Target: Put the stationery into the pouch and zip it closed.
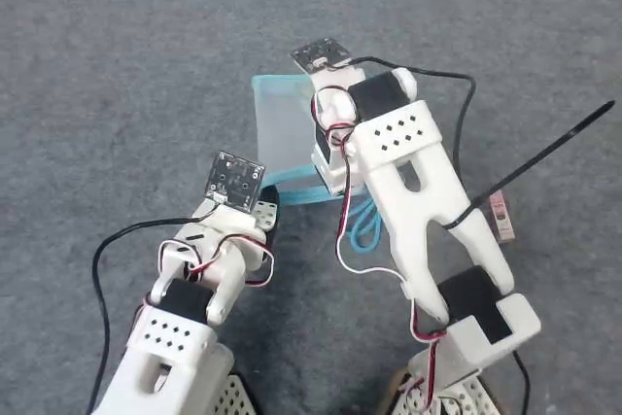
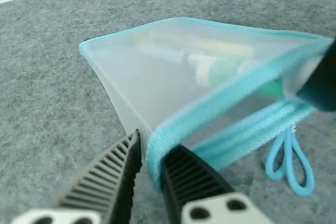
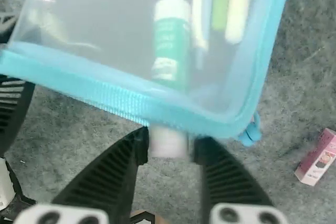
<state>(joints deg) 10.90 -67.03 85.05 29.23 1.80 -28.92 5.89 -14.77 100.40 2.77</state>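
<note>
1. The left gripper (image 2: 149, 165) is pinching one corner of the pouch (image 2: 157, 77), its fingers drawn narrow on the blue zipper edge.
2. The right gripper (image 3: 169, 148) is opening around the white end of a green stick (image 3: 170, 45). Most of the stick is lying inside the pouch, with that end poking out past the zipper edge.
3. The pouch is resting on the grey mat (image 1: 117, 94) between the two arms, its zipper edge turned toward their bases (the contents are showing through its translucent side).
4. Pale pen-like pieces (image 3: 231, 9) are sitting inside the pouch, just beside the stick.
5. A blue cord loop (image 2: 287, 161) is trailing from the zipper edge onto the mat.
6. A pink eraser (image 1: 501, 217) is lying on the mat, well apart from the pouch, beyond the right arm.
</note>
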